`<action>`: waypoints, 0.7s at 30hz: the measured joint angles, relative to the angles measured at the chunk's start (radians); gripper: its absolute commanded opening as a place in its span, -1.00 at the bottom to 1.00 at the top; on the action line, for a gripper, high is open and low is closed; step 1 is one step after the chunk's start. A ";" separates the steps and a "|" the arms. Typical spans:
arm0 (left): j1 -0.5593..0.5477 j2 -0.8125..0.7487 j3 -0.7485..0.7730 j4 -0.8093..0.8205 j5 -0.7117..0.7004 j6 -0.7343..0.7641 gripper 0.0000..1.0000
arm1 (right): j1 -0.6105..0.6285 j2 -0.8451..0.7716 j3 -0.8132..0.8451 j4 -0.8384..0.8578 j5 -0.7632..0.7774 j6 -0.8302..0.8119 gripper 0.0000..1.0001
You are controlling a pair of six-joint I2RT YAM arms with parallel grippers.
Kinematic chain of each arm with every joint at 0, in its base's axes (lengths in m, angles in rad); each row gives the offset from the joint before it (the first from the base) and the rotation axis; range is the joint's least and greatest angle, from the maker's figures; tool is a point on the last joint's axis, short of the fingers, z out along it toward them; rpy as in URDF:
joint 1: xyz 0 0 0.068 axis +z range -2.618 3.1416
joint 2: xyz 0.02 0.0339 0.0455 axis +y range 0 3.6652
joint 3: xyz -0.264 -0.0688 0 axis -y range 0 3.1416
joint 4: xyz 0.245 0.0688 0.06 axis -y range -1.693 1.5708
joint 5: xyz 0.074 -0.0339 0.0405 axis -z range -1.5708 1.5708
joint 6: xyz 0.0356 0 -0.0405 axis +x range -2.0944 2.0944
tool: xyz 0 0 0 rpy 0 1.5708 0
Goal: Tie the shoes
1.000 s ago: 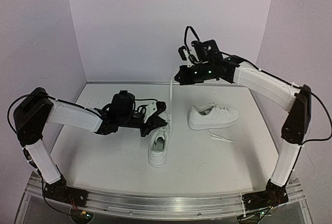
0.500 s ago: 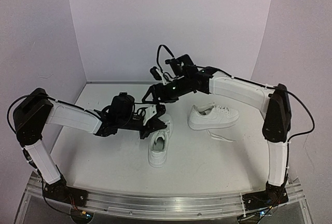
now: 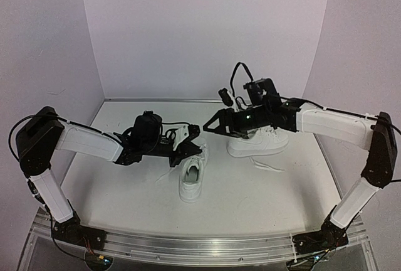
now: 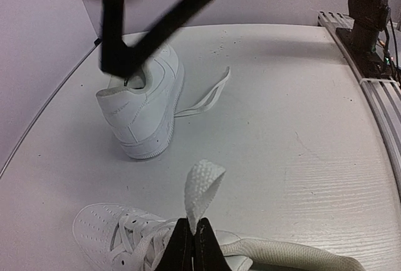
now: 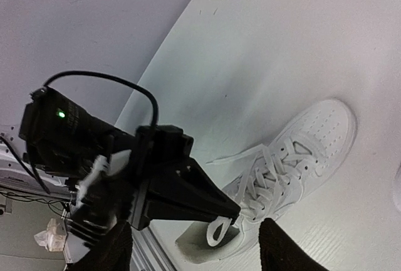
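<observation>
Two white shoes lie on the table. The near shoe (image 3: 190, 182) (image 5: 294, 164) points away from the arm bases. My left gripper (image 3: 198, 148) (image 4: 192, 232) hangs over its tongue, shut on a small upright loop of its lace (image 4: 202, 186) (image 5: 219, 229). The far shoe (image 3: 260, 143) (image 4: 147, 111) lies sideways behind it, partly hidden by my right arm. My right gripper (image 3: 208, 127) (image 5: 194, 249) is open and holds nothing; it hovers just right of and above the left gripper's tips, pointing at them. In the right wrist view the loop shows between its two spread fingers (image 5: 109, 249).
A loose lace (image 3: 267, 166) (image 4: 207, 98) of the far shoe trails over the table towards the front. Another lace end (image 3: 165, 175) lies left of the near shoe. White walls close in the back and both sides; a metal rail (image 3: 188, 243) runs along the front edge.
The right gripper let go of the lace it held stretched up high, opened, swung left and down close to the left gripper, then drew back a little to the right. The left gripper stayed put, shut on the loop.
</observation>
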State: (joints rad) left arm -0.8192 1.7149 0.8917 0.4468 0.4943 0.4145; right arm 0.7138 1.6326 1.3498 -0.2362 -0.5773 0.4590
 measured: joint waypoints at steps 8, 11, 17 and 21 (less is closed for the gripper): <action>0.000 0.000 0.000 0.008 -0.001 -0.003 -1.00 | 0.024 0.048 -0.169 0.128 -0.023 0.145 0.08; 0.000 0.000 0.000 0.007 -0.002 -0.003 -1.00 | 0.035 0.057 -0.168 0.177 -0.024 0.167 0.08; 0.000 0.000 0.000 0.008 -0.008 -0.004 -1.00 | 0.054 0.095 -0.163 0.236 -0.031 0.188 0.09; 0.000 0.000 0.000 0.008 -0.009 -0.004 -1.00 | 0.064 0.117 -0.161 0.241 -0.035 0.199 -0.20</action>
State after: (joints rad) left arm -0.8192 1.7149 0.8917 0.4545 0.4858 0.4107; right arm 0.7777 1.7496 1.1893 0.0051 -0.6122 0.6578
